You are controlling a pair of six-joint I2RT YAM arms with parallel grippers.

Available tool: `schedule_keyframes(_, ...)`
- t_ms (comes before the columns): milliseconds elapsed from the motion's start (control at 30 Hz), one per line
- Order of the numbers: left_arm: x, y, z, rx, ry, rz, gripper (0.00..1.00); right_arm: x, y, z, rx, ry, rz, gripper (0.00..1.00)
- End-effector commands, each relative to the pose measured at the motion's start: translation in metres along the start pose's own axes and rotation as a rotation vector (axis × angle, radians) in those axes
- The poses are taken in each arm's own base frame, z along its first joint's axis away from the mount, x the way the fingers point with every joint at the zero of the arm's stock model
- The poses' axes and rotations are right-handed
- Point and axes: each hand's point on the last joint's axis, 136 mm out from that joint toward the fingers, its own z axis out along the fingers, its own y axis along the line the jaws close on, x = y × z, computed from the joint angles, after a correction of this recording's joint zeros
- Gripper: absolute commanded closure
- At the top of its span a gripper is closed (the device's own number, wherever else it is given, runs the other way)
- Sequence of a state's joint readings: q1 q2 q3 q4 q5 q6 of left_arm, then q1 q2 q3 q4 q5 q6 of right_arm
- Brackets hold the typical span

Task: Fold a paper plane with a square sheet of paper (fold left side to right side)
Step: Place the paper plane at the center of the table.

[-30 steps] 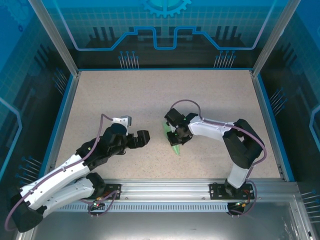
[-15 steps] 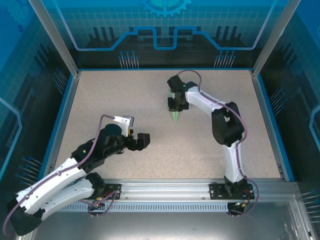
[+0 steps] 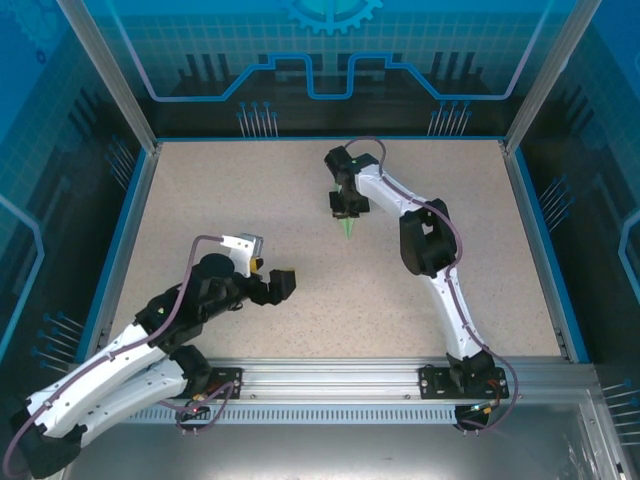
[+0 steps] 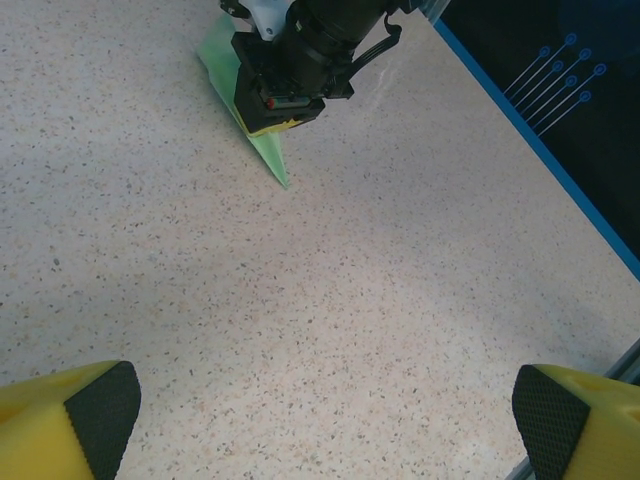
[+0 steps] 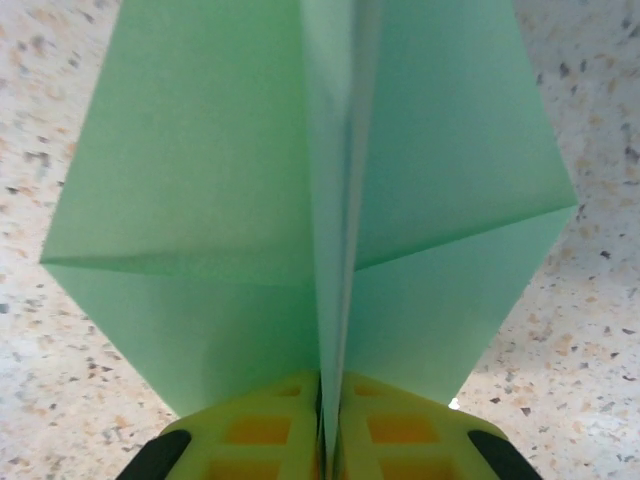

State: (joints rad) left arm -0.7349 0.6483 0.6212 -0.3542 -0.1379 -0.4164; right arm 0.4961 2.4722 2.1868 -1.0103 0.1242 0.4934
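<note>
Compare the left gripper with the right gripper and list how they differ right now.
The left gripper is wide open and empty; the right gripper is shut on the paper plane, pinching its centre fold. The left gripper sits over the near left part of the table; the right gripper is stretched out to the far middle. Both are yellow at the tips, with black grip faces.

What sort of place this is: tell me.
Probably a robot lab cell: left arm and right arm bolted to a rail, a speckled table fenced by metal posts, blue printed panels.
</note>
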Motion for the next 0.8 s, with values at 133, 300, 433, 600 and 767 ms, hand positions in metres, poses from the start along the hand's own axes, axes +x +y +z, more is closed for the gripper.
schedule_keyframes(133, 0.003, 0.011, 0.001, -0.035, -0.024, -0.037, 0.01, 0.006, -0.006, 0.004, 0.008, 0.044, 0.021, 0.81)
schedule_keyframes(300, 0.0, 0.013, 0.0, -0.037, -0.033, -0.074, 0.01, 0.004, -0.003, -0.013, 0.007, 0.009, 0.001, 0.74)
schedule_keyframes(433, -0.006, 0.016, -0.002, -0.045, -0.04, -0.099, 0.01, 0.005, -0.004, -0.037, 0.008, -0.024, -0.016, 0.69)
schedule_keyframes(600, -0.015, 0.026, -0.004, -0.081, -0.05, -0.146, 0.01, 0.013, -0.003, -0.086, -0.001, -0.092, -0.054, 0.59)
schedule_keyframes(767, -0.029, 0.042, -0.002, -0.12, -0.074, -0.188, 0.01, 0.032, -0.02, -0.142, 0.014, -0.193, -0.096, 0.51)
